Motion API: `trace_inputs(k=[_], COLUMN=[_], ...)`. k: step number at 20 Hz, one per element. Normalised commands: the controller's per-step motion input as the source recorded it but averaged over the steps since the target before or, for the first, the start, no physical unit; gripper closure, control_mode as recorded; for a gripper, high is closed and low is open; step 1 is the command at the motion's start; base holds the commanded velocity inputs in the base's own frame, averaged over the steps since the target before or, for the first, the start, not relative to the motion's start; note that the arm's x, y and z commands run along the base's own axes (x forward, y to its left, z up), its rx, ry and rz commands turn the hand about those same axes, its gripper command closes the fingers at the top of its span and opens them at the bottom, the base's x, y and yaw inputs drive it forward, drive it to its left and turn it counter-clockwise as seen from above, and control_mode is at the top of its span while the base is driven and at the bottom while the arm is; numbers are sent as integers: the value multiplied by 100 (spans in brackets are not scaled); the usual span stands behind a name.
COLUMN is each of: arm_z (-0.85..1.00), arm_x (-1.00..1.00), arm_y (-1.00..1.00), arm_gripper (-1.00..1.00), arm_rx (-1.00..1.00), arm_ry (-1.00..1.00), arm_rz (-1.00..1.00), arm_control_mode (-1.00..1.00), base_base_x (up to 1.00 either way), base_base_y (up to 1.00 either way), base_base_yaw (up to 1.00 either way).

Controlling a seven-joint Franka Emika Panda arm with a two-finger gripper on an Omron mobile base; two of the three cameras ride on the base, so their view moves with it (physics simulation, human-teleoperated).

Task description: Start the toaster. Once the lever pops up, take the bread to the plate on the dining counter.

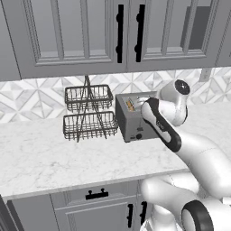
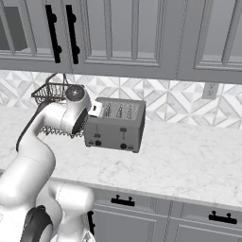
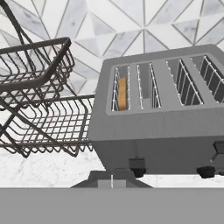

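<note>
Left base view: The toaster (image 1: pixel 131 121), a boxy grey metal unit, stands on the white marble-look desk (image 1: pixel 54 158) near the tiled back wall. The bread (image 1: pixel 130 105) sits in the slot at the toaster's left end, with only its orange-brown top edge showing. A two-tier dark wire basket rack (image 1: pixel 88 113) stands just beside the toaster on its left. The white arm rises from the lower right and reaches over the toaster's right part, hiding that end. Grey wall cabinets with black handles (image 1: pixel 120 34) hang above; grey base cabinets run below the desk edge.

Right base view: The toaster (image 2: pixel 116 125) shows its long front face with small dark knobs low down and four slots on top. The arm's wrist sits at the toaster's left end, with the wire basket rack (image 2: pixel 52 92) partly hidden behind it. A wall outlet (image 2: pixel 210 90) is mounted on the tiles to the right, well apart from the toaster.

Hand view: The camera looks along the hand at the toaster (image 3: pixel 166 131) from close range. The bread (image 3: pixel 122 93) stands upright, low in the leftmost slot. A dark lever knob (image 3: pixel 137 165) sits low on the near face, directly above the pincer (image 3: pixel 112 180). The pincer's tips are pressed together, with nothing between them. The wire basket rack (image 3: pixel 39 105) lies to the left, just beside the toaster.
</note>
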Motion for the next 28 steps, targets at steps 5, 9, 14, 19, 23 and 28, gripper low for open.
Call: trace_inputs(k=[5, 9, 14, 19, 23, 28], arm_z=[6, 0, 0, -3, -7, -10], arm_x=[16, 30, 33, 33, 37, 30], arm_y=[5, 0, 1, 4, 0, 0], arm_gripper=[100, 100, 100, 100, 100, 100], arm_rx=[0, 0, 0, -1, -1, -1], arm_ry=[0, 0, 0, 0, 0, 0], arm_rz=[0, 0, -2, -2, -2, -1], arm_control_mode=[-100, -100, -100, -100, -100, -100], base_base_x=[0, 0, 0, 0, 0, 0], base_base_y=[0, 0, 0, 0, 0, 0], base_base_yaw=[0, 0, 0, 0, 0, 0])
